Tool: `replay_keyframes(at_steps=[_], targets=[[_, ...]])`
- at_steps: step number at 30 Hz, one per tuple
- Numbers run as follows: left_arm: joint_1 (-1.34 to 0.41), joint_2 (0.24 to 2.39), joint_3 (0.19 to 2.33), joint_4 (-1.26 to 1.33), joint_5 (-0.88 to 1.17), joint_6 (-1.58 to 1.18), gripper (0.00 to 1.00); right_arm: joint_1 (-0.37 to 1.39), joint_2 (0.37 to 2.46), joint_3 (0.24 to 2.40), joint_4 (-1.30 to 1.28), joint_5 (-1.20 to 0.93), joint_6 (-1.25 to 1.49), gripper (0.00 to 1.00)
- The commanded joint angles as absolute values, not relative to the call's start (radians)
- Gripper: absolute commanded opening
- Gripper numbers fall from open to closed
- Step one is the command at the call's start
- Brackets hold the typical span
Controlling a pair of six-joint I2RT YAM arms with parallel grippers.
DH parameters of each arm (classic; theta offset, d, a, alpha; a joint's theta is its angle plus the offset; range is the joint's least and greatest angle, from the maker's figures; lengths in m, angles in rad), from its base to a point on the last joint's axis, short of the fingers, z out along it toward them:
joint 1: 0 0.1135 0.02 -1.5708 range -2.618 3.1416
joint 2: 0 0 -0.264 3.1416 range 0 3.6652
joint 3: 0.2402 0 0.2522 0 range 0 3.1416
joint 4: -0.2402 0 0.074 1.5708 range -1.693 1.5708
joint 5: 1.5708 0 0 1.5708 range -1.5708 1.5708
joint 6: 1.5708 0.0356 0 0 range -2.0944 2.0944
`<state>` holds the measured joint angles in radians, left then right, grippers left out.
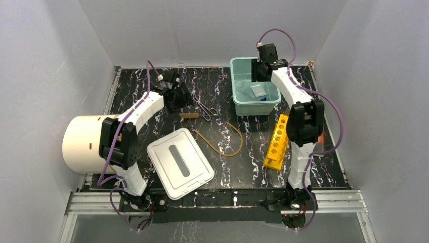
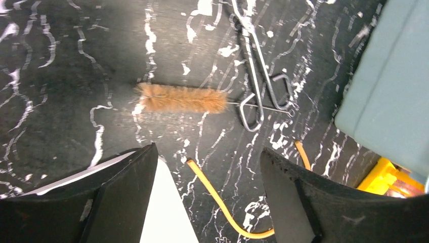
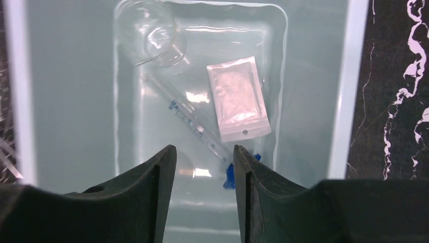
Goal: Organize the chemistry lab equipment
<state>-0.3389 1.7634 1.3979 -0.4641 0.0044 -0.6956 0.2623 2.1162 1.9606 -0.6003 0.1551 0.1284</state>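
A teal bin point(image 1: 235, 93) stands at the back right. In the right wrist view a clear glass funnel point(image 3: 152, 40), a graduated clear tube point(image 3: 195, 124), a white packet point(image 3: 238, 101) and a small blue piece point(image 3: 230, 177) lie in it. My right gripper point(image 1: 260, 71) point(image 3: 205, 148) hovers over them, open and empty. On the black mat lie a tan brush point(image 1: 189, 116) point(image 2: 182, 99), thin metal tongs point(image 1: 205, 109) point(image 2: 260, 86) and an amber tubing loop point(image 1: 222, 139) point(image 2: 222, 202). My left gripper point(image 1: 177, 96) point(image 2: 207, 150) is open above the mat, just short of the brush.
A white lid point(image 1: 179, 163) point(image 2: 162, 212) lies tilted at the front centre. A yellow test-tube rack point(image 1: 277, 142) point(image 2: 384, 177) lies by the right arm. A big cream cylinder point(image 1: 83, 144) rests on its side at the left edge. The bin's wall point(image 2: 389, 86) is right of the tongs.
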Motion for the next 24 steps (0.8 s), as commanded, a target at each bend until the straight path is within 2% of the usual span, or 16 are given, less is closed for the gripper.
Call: replay_keyframes(at_steps=[1, 9, 15, 20, 24], targets=[[-0.309, 1.759, 1.426, -0.545, -0.077, -0.707, 0.75, 0.269, 1.931, 1.902, -0.538, 0.066, 0.143, 0.55], [-0.280, 1.866, 1.498, -0.633, -0.081, -0.773, 0.76, 0.384, 1.793, 1.753, -0.414, 0.011, 0.033, 0.56], [-0.254, 1.831, 1.454, -0.607, -0.110, -0.810, 0.75, 0.529, 1.767, 1.708, -0.333, -0.085, -0.065, 0.57], [-0.220, 1.756, 1.377, -0.574, -0.113, -0.807, 0.74, 0.635, 1.852, 1.744, -0.340, -0.143, -0.075, 0.59], [-0.200, 1.712, 1.325, -0.570, -0.109, -0.822, 0.74, 0.692, 1.985, 1.838, -0.377, -0.093, -0.043, 0.60]])
